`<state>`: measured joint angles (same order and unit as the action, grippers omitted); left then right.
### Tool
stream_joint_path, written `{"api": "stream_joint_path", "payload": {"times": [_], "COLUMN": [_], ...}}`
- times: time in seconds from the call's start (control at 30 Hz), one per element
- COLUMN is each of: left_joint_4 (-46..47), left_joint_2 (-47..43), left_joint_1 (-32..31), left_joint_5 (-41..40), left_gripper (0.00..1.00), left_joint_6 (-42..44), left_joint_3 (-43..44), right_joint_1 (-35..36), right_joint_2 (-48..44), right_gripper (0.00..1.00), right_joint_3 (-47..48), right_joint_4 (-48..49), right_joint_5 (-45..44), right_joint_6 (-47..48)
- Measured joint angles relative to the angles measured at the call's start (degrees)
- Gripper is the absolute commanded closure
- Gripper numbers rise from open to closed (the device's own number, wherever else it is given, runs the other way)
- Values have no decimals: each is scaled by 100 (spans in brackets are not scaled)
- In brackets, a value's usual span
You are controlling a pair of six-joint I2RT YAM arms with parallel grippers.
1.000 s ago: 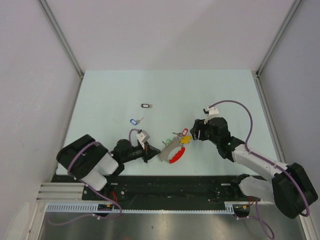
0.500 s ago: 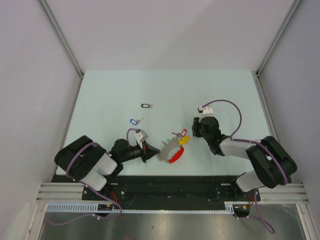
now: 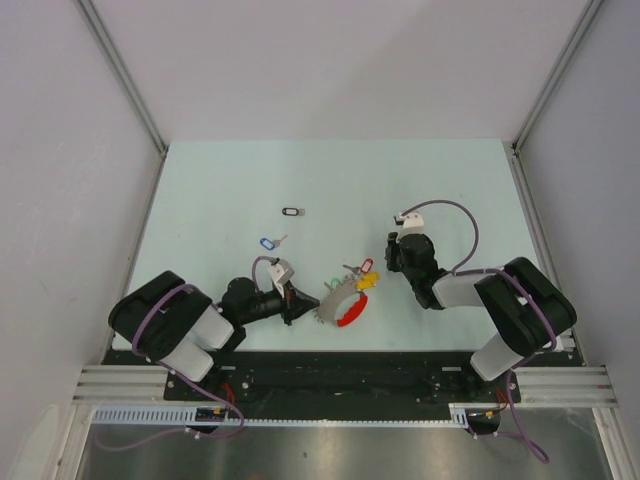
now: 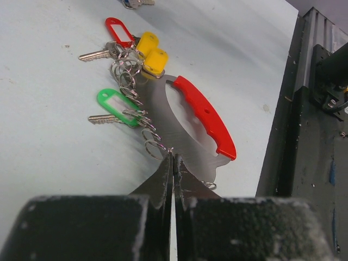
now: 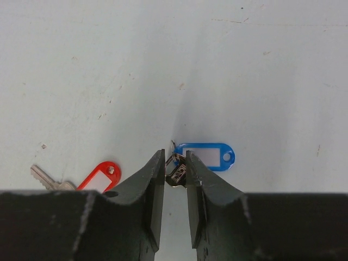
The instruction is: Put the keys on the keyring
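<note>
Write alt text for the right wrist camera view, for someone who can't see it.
The right gripper's two dark fingers are slightly open in front of the metal end of a blue-tagged key whose tag rests on a pale table. At lower left, a red tag and a silver key lie partly hidden behind the fingers.

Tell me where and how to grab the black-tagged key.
Take the black key by its tag, straight down from above. It lies flat and alone on the table, so nothing gets under it from the side. The tag is oblong, its length running across the top view, so pinch across its narrow width, probably. That leaves the metal end, at its right in that view, free.
</note>
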<state>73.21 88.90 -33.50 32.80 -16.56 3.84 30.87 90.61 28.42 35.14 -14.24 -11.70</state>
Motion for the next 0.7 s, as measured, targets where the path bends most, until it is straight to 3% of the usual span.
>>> {"api": "stream_joint_path", "payload": {"times": [0.7], "left_joint_4": [0], "left_joint_2": [2], "left_joint_1": [28], "left_joint_5": [98], "left_gripper": [100], "left_joint_6": [-105], "left_joint_3": [0], "right_joint_1": [-26], "right_joint_2": [374], "right_gripper": [79], "right_joint_3": [0], "right_joint_4": [291], "right_joint_5": [-7], "right_joint_6": [234]}}
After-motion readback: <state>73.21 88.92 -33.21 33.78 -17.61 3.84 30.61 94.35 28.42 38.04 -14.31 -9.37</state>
